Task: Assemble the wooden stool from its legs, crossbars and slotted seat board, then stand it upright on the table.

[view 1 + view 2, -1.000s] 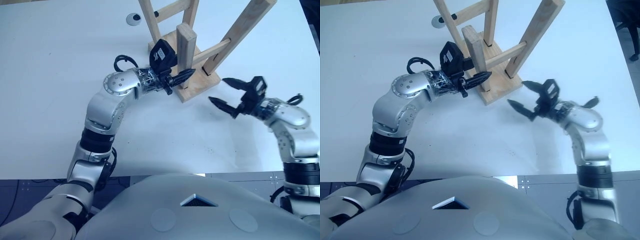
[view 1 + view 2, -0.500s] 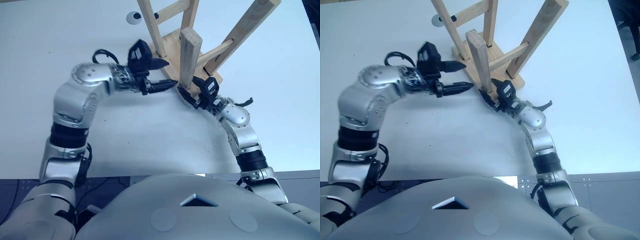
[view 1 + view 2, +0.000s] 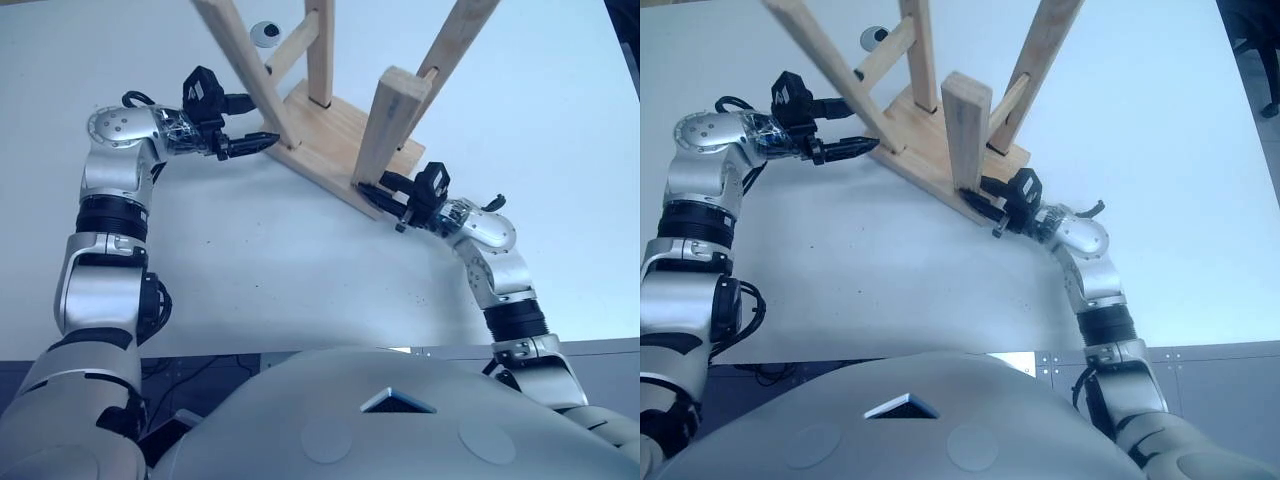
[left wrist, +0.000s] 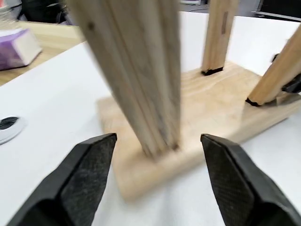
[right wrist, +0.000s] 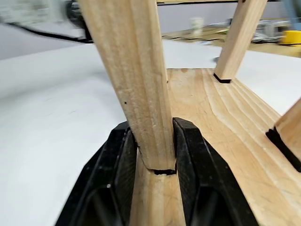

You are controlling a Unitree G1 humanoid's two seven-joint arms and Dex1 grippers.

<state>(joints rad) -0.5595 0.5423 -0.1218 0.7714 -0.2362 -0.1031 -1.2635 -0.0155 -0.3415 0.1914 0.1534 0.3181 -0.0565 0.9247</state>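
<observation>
Has the stool upside down on the table, seat board lowermost, legs up. Pinches the nearest leg right where it meets the seat board with the right gripper, fingers pressed to its two sides. Holds the left gripper at the seat board's left corner, fingers spread either side of that corner's leg, apart from it.
</observation>
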